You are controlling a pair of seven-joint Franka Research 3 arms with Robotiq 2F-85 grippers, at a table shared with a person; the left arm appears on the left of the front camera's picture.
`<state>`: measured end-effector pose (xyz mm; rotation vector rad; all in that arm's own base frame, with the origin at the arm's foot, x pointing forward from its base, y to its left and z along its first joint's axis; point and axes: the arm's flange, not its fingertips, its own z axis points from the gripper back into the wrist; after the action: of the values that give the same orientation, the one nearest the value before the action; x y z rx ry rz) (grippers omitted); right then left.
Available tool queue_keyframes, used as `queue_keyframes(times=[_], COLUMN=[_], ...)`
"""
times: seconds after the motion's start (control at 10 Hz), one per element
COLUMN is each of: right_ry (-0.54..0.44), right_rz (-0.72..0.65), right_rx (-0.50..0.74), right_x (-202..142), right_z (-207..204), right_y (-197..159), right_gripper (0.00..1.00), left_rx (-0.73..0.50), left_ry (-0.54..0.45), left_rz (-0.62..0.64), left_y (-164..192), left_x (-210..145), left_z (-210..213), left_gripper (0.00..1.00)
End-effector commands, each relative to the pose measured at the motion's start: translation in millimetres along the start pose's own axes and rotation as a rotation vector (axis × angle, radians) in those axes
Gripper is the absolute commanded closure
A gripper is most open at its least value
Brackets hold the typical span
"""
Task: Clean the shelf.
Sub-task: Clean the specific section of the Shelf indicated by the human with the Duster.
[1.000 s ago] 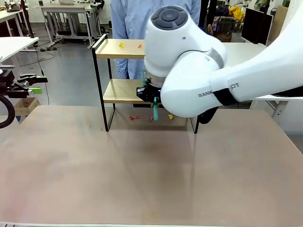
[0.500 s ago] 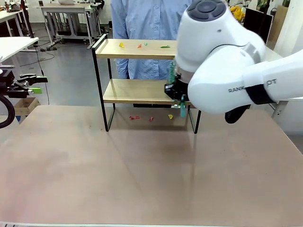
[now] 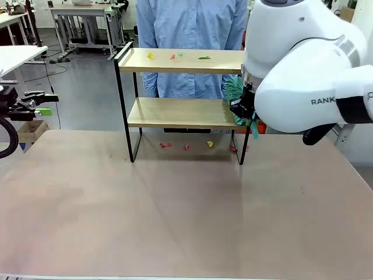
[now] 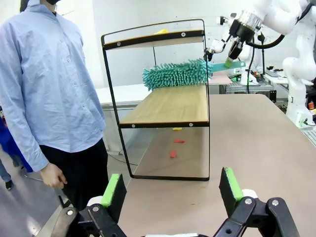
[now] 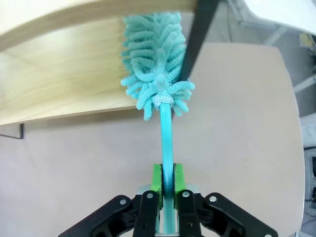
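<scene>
Tan table: shelf at its far edge. Right gripper, clamped on teal duster, has swept the shelf's lower board to its right end. Fallen scraps lie beneath shelf; top-board scraps remain. Left gripper gapes empty, left of shelf.

Soft, even indoor light is washing over the table in the front view, and faint, pale shadows are running from the legs of the shelf toward the table's near edge. A darker patch is sitting under the lower board. The right arm's white shell is gleaming, bright but not blown out. In the left wrist view the wall is glowing nearly white and the shelf's black frame is bowing with wide-angle distortion. In the right wrist view the duster is showing crisp, while the board along the top edge is curving and looking slightly soft.
</scene>
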<state>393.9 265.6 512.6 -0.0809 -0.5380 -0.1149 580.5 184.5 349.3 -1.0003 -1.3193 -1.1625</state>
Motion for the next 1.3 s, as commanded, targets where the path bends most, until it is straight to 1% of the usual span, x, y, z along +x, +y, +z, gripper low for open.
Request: queue_keyframes(times=[0.0, 0.1, 0.2, 0.3, 0.4, 0.5, 0.6, 0.8, 1.0, 1.1, 1.2], right_ry=[0.019, 0.019, -0.004, -0.040, -0.064, -0.089, -0.085, -0.059, 0.013, 0.048, 0.074], right_rz=[-0.015, -0.015, 0.003, 0.042, 0.068, 0.127, 0.169, 0.279, 0.423, 0.500, 0.607], right_rx=[-0.038, -0.038, 0.000, 0.094, 0.167, 0.242, 0.302, 0.412, 0.531, 0.562, 0.584], right_x=[1, 1, -1, 0, 2, 4, 7, 8, 4, -1, -9], right_z=[-11, -11, 3, 13, 28, 42, 49, 57, 64, 68, 74], right_y=[-3, -3, 1, -3, -15, -29, -42, -59, -76, -80, -83], right_gripper=[0.88, 0.88, 0.88, 0.88, 0.88, 0.88, 0.88, 0.88, 0.88, 0.88, 0.88], left_rx=[-0.001, -0.001, -0.001, -0.001, -0.001, -0.001, -0.001, -0.001, -0.001, -0.001, -0.001], left_ry=[0.001, 0.001, 0.001, 0.001, 0.001, 0.001, 0.001, 0.001, 0.001, 0.001, 0.001], left_rz=[-0.011, -0.011, -0.011, -0.011, -0.011, -0.011, -0.011, -0.011, -0.011, -0.011, -0.011], left_y=[0, 0, 0, 0, 0, 0, 0, 0, 0, 0, 0], left_x=[3, 3, 3, 3, 3, 3, 3, 3, 3, 3, 3], left_z=[-1, -1, -1, -1, -1, -1, -1, -1, -1, -1, -1], left_gripper=[0.00, 0.00, 0.00, 0.00, 0.00, 0.00, 0.00, 0.00, 0.00, 0.00, 0.00])
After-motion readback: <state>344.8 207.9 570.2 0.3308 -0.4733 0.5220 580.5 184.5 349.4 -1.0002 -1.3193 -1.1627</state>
